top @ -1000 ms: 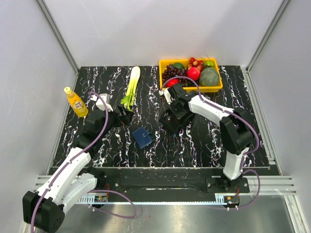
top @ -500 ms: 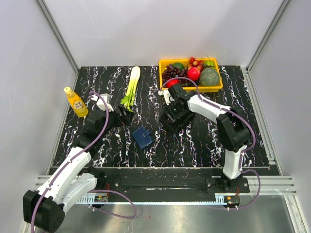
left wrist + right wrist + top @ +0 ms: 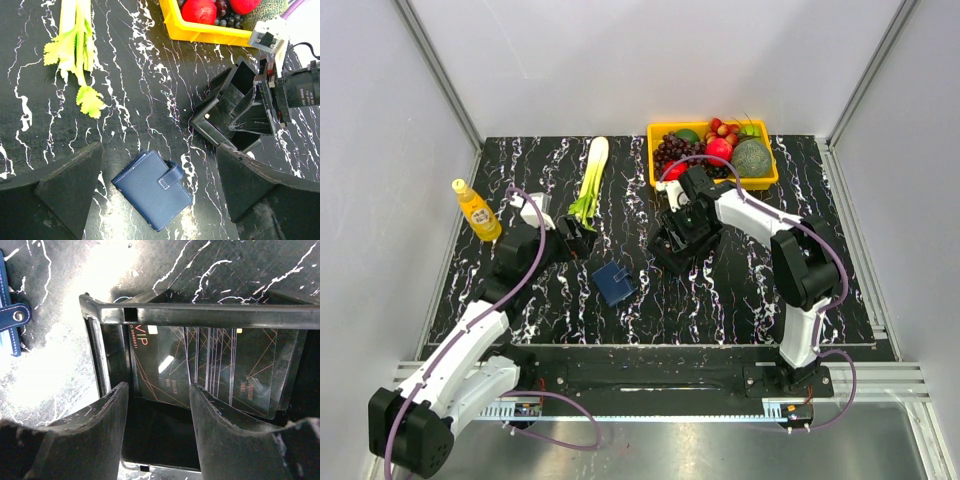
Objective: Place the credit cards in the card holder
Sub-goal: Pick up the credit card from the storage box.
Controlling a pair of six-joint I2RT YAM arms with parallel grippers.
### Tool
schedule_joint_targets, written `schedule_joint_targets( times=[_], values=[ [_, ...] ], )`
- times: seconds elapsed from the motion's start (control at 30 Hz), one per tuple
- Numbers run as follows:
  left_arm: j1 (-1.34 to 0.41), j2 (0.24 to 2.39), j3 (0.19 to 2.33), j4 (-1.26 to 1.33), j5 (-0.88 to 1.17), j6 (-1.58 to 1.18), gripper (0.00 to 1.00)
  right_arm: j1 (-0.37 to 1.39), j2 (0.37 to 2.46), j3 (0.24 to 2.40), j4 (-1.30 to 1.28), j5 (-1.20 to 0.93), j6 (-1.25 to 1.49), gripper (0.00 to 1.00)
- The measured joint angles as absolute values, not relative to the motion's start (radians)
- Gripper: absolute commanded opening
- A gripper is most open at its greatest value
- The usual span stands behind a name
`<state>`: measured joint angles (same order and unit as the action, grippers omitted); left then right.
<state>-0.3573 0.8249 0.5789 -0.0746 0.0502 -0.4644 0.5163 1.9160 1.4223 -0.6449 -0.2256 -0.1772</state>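
Closed navy card holder point(image 3: 614, 284) point(image 3: 152, 196), clasp unfastened, lying flat on the black marbled table point(image 3: 740, 290) between the two arms, left of the black tray point(image 3: 216, 127) and apart from it. The tray holds overlapping dark credit cards point(image 3: 200, 365), one marked "VIP". The right gripper point(image 3: 678, 232) point(image 3: 159, 390) hangs over the tray, fingers point(image 3: 107, 415) partly apart and gripping nothing. The left gripper point(image 3: 575, 238) point(image 3: 159, 167) hovers above the card holder, spread wide and empty. Behind lie a celery stalk point(image 3: 590, 180), a yellow fruit basket point(image 3: 713, 183) and an orange bottle point(image 3: 477, 210).
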Motion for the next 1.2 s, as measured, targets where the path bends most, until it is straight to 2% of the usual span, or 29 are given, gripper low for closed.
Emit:
schedule_joint_targets(
  times=[0.23, 0.5, 0.77, 0.93, 1.2],
  values=[
    [-0.357, 0.838, 0.579, -0.075, 0.056, -0.464, 0.99, 0.509, 1.960, 1.503, -0.719, -0.274, -0.183, 0.58],
    [-0.357, 0.840, 0.579, -0.076, 0.056, -0.464, 0.99, 0.482, 1.963, 1.494, -0.757, -0.303, -0.223, 0.60],
    [-0.357, 0.853, 0.579, -0.076, 0.057, -0.464, 0.99, 0.476, 1.964, 1.488, -0.756, -0.304, -0.255, 0.56],
    [-0.357, 0.855, 0.579, -0.076, 0.057, -0.464, 0.99, 0.463, 1.950, 1.410, -0.728, -0.289, -0.252, 0.56],
    [-0.357, 0.855, 0.579, -0.076, 0.068, -0.463, 0.99, 0.454, 1.783, 1.235, -0.698, -0.222, -0.239, 0.56]
  ],
)
